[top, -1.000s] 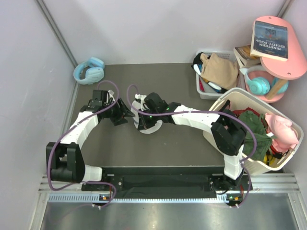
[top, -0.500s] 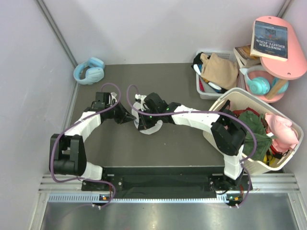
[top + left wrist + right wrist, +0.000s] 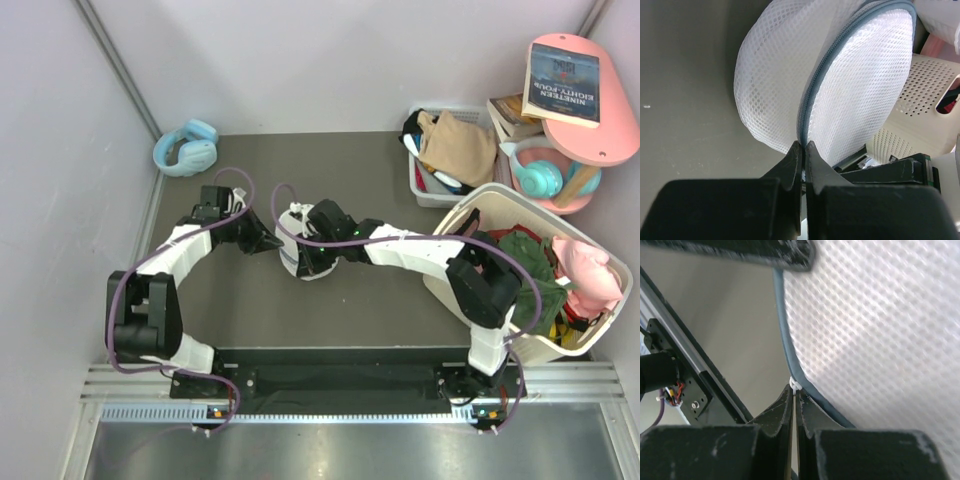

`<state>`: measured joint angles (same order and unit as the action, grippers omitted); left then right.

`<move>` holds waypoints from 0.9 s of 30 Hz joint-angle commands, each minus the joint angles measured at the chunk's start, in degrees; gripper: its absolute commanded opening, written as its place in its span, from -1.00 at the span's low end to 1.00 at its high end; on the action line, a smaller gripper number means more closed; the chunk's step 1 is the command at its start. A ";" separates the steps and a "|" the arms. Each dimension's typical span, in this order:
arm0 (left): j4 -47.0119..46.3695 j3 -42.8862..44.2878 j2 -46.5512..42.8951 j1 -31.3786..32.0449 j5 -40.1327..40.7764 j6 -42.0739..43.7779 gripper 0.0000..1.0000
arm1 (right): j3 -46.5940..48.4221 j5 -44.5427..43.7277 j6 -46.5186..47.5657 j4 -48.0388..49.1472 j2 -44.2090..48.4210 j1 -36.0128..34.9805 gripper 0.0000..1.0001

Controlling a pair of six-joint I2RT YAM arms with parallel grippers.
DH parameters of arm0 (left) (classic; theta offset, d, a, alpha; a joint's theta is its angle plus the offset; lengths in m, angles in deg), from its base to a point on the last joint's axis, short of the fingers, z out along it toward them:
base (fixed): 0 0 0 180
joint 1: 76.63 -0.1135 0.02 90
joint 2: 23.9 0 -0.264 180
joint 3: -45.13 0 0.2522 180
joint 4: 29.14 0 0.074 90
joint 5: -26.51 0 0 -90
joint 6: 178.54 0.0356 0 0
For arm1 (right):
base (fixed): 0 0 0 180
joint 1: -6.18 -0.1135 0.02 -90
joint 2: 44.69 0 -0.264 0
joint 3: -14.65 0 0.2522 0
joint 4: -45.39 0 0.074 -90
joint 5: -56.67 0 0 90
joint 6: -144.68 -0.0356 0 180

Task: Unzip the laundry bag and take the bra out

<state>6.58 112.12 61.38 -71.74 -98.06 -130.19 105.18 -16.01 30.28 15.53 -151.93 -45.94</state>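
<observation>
Starting big: the dark worktop [image 3: 370, 290] has the laundry bag [image 3: 770, 75] around the middle, a bit left of centre. It's stood up on its edge between the two arms, not lying flat. No bra to be seen anywhere. The mesh is too dense to see through, so I'm guessing it's inside, and the zip looks done up all along the stretch I can see

Left end effector [image 3: 803, 146] comes in from the left with its jaws pinched right together on the bag's rim, just where the grey zip [image 3: 811, 90] runs down to it. Right end effector [image 3: 795, 390] is clamped fully closed too, on a tiny white bit sitting on the zip tape. That looks like the pull tab [image 3: 794, 385] to me, though it's small and a little blurry

So the step is the unzip itself. How I'd do it well:
- left one just anchors, holding the rim taut and not moving
- right one drags the tab along the curve of the rim, following the arc and not yanking straight out
- keep the pull in line with the zip so the slider doesn't jam on the mesh
- go slow, since that tab grip is a very thin pinch and could slip off
</observation>
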 commanded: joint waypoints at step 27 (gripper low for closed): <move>5.82 9.70 3.94 -1.28 6.70 9.65 -1.00 | -2.68 -0.01 3.66 -2.01 5.90 6.41 -1.00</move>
<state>13.05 122.39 66.62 -72.11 -94.01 -122.52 100.18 -16.71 32.60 14.92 -145.74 -39.86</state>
